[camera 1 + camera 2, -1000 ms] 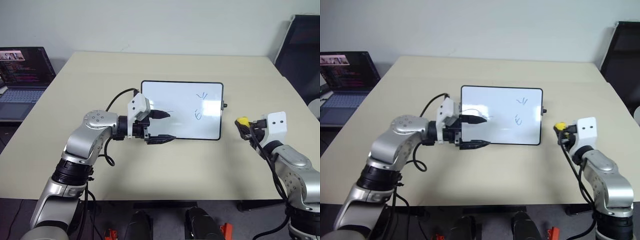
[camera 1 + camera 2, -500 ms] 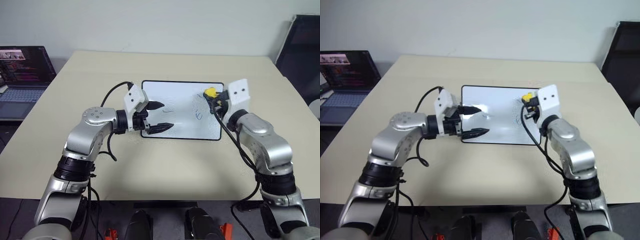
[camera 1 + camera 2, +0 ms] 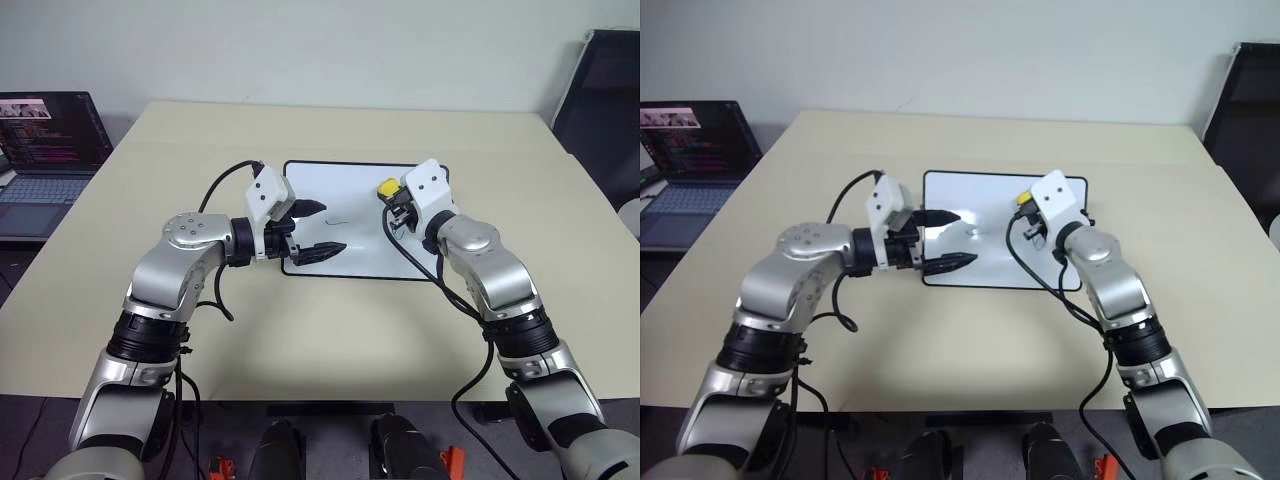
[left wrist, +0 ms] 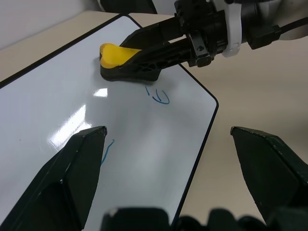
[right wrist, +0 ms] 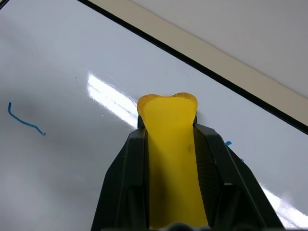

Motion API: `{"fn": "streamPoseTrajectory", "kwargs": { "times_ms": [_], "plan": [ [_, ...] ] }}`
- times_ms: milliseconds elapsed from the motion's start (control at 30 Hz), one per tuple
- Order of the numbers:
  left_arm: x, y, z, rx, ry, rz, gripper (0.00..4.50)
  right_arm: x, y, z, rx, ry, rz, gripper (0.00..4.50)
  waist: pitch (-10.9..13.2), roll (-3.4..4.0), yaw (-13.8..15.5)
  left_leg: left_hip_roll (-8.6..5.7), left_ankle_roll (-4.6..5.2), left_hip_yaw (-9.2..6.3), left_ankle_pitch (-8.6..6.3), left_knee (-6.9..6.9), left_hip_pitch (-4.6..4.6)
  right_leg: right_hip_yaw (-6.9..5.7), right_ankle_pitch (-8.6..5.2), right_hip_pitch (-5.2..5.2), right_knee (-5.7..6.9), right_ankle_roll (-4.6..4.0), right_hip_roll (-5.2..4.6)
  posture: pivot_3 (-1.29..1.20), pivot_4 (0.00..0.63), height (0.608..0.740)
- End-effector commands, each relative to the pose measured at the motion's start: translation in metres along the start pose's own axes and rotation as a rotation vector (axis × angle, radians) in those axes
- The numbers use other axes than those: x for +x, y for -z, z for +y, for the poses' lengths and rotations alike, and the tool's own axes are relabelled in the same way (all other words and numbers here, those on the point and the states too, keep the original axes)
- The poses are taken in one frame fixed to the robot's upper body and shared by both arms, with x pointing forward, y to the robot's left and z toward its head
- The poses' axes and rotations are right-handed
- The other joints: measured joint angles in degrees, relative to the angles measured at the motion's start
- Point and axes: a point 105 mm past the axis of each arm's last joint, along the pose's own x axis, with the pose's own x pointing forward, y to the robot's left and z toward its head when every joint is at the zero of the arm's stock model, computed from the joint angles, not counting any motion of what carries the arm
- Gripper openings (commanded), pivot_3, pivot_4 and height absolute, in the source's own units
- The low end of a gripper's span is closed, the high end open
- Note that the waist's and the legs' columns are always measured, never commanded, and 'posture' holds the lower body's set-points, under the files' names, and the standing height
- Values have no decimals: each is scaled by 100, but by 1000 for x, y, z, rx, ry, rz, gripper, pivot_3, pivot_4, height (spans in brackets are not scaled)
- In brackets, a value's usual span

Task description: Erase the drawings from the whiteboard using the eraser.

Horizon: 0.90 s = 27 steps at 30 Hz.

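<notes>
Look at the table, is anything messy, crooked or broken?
Nothing stands out. The whiteboard lies flat and square on the table, with some blue drawings on it. The right gripper holds the yellow eraser over the board, and the left gripper is open at the board's left edge.

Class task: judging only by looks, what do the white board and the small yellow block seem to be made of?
Glossy white whiteboard with thin black frame: smooth coated surface, perhaps melamine or lacquered metal; bright glare streaks show. Small yellow eraser: matt, probably soft plastic or foam; its sides pinch in between the right gripper's fingers.
</notes>
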Motion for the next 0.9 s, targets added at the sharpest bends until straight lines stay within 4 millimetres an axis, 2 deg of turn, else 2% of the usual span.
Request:
{"fn": "streamPoseTrajectory", "kwargs": {
  "times_ms": [33, 133, 367, 400, 500, 567, 700, 900],
  "plan": [
    [-5, -15, 1, 36, -15, -41, 4500, -5, 4, -29, -28, 114, 16, 964, 0, 0, 5, 0, 0, 0, 0, 3, 0, 0, 0, 0, 1, 0, 0, 0, 150, 740],
    [-3, -15, 1, 36, -10, -43, 4500, -7, 11, -27, -17, 96, 41, 964, 0, 0, 5, -1, 0, 0, 0, 8, 0, 2, -7, 2, 1, -13, 0, 0, 150, 740],
    [-1, -16, 1, 36, -4, -46, 4500, -11, 22, 6, -8, -84, 103, 964, -1, -2, 3, 0, 0, -1, 0, 9, 2, 1, -9, 4, 3, -18, 0, 0, 150, 740],
    [-1, -16, 1, 36, -4, -47, 4500, -11, 23, 7, -12, -86, 105, 964, -1, -2, -2, 0, 0, -1, 0, 9, 3, 2, -10, 4, 4, -18, 0, 0, 150, 740],
    [-1, -17, 0, 36, -1, -47, 4500, -10, 17, -33, -52, 126, 77, 964, -1, -2, -14, 0, 2, -1, 2, 12, 6, 3, -8, 5, 7, -22, 0, 0, 150, 740],
    [-1, -16, 0, 35, 1, -47, 4500, -12, 16, -43, -53, 162, 74, 964, -1, -2, -17, -1, 5, -1, 4, 14, 5, 3, -5, 5, 7, -24, 0, 0, 150, 740],
    [-1, -16, 0, 34, 5, -47, 4500, -12, 23, -36, -41, 111, 101, 964, -2, -2, -2, -2, 8, -1, 7, 17, 6, 3, -2, 10, 4, -24, -1, 0, 150, 740],
    [-1, -16, -1, 34, 6, -46, 4500, -17, 37, -11, -61, -47, 170, 964, -2, -3, -4, -1, 8, -1, 7, 15, 6, 2, -2, 9, 3, -23, 0, 0, 150, 740]
  ]
}}
